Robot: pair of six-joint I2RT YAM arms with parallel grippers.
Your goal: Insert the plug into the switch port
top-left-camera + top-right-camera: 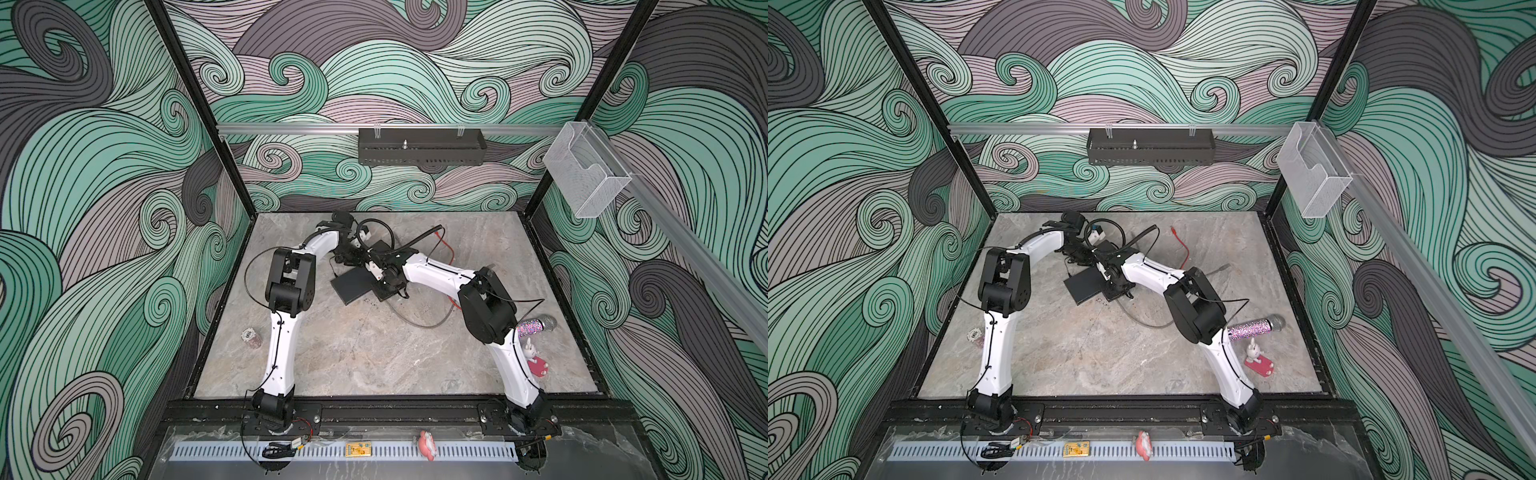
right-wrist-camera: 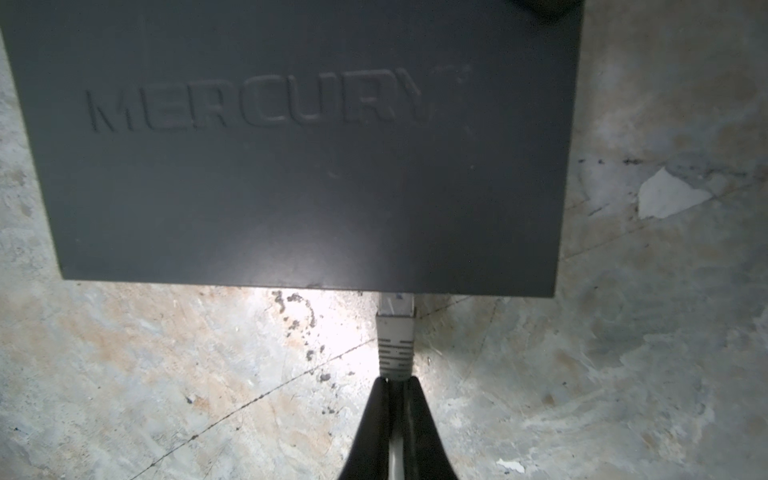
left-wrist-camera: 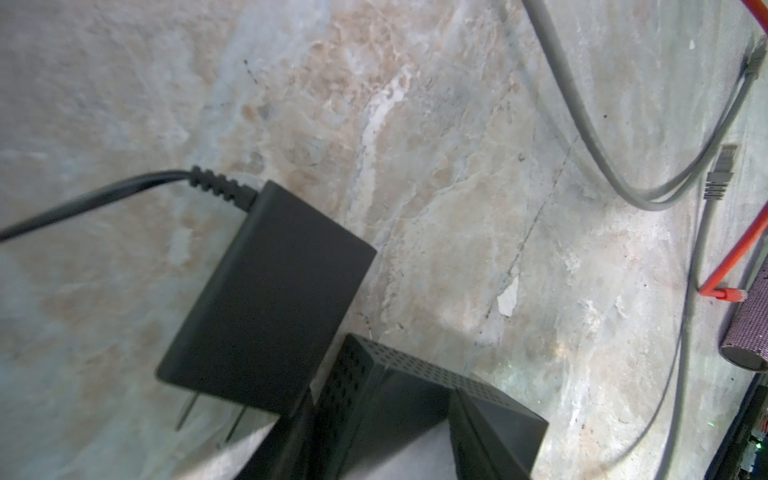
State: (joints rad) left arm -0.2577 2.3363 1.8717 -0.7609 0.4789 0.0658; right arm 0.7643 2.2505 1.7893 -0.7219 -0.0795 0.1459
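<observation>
The switch (image 2: 291, 166) is a flat matte-black box with raised lettering, lying mid-table in both top views (image 1: 351, 286) (image 1: 1084, 286). The plug (image 2: 395, 332) is grey with a clear tip, and the tip meets the switch's near edge. The port is hidden under that edge. My right gripper (image 2: 395, 380) is shut on the grey cable just behind the plug's boot. In the left wrist view my left gripper (image 3: 390, 399) is closed on a vented corner of the switch (image 3: 415, 370), at its far end (image 1: 353, 255).
A black power adapter (image 3: 266, 299) with prongs and a thin cord lies beside the left gripper. The grey cable (image 1: 419, 322) loops toward the front. A red cable (image 1: 446, 249) lies further back. A glitter microphone (image 1: 536, 326), a bunny toy (image 1: 536, 361) and a stack of chips (image 1: 251, 336) lie near the table's sides.
</observation>
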